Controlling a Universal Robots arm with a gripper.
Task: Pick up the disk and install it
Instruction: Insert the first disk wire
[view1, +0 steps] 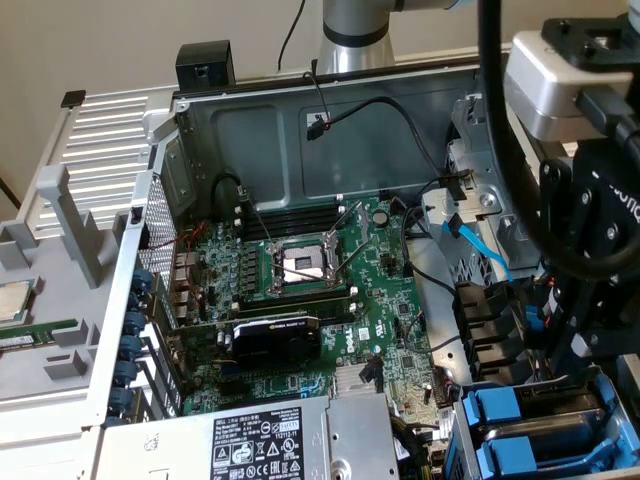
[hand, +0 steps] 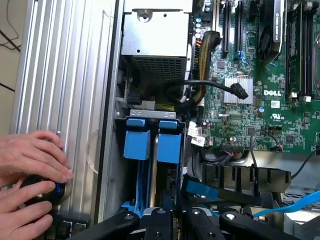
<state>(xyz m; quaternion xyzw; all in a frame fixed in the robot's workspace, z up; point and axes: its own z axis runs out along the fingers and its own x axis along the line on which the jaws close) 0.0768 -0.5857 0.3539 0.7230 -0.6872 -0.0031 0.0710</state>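
Standing on end in the drive bay (hand: 150, 114), the disk (hand: 169, 147) shows its bright blue front facing up, long axis running downward; the gripper (hand: 175, 215) hangs close by, grip impossible to tell.

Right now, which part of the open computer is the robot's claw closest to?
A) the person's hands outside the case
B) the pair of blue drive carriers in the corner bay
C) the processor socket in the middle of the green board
B: the gripper hangs right over the two blue carriers, which sit side by side.
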